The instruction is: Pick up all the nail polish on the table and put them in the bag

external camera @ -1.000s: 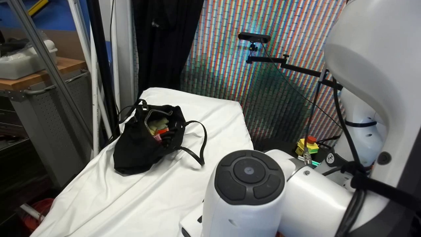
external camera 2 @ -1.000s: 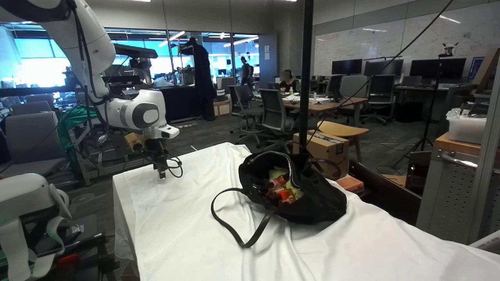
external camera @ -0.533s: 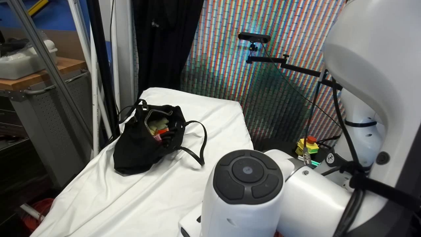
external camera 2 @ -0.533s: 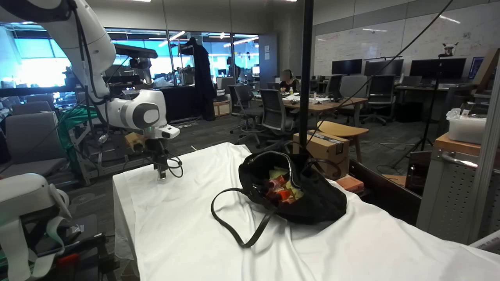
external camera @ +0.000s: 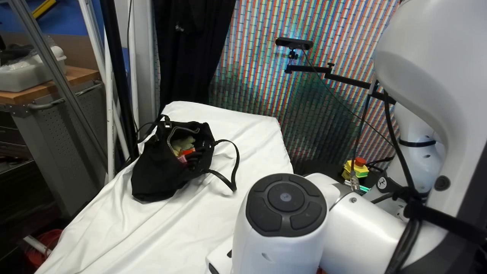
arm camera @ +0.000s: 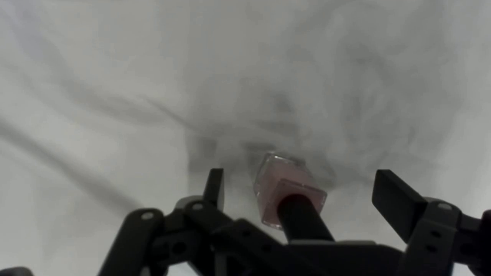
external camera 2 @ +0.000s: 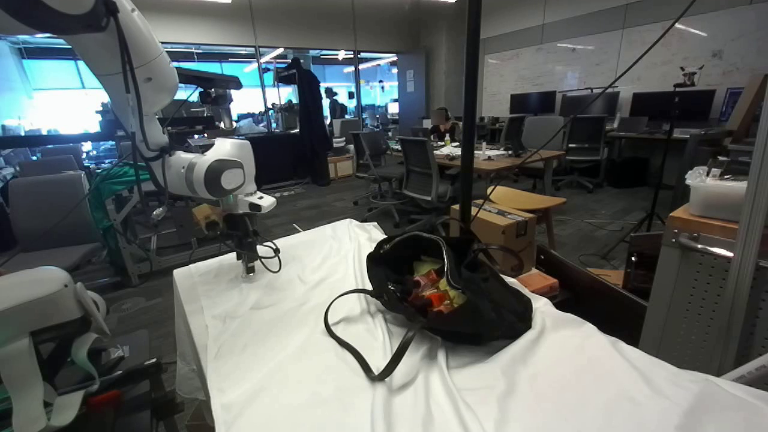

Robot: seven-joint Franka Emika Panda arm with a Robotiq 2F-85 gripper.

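Office-like lab, robot arm (external camera 2: 153, 69), monitors (external camera 2: 531, 102), whiteboard (external camera 2: 528, 73)

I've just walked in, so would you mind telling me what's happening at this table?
A robot arm is set to pack a pink nail polish bottle into the black bag. Its gripper hangs over the bottle, jaws open on either side, not gripping it yet. The bag lies slumped on the cloth-covered table, open, with reddish things showing inside.

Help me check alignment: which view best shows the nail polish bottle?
Wrist view: the bottle shows largest, between open fingers. In an exterior view, perhaps a glint below the gripper; in an exterior view, unseen, probably behind the arm.
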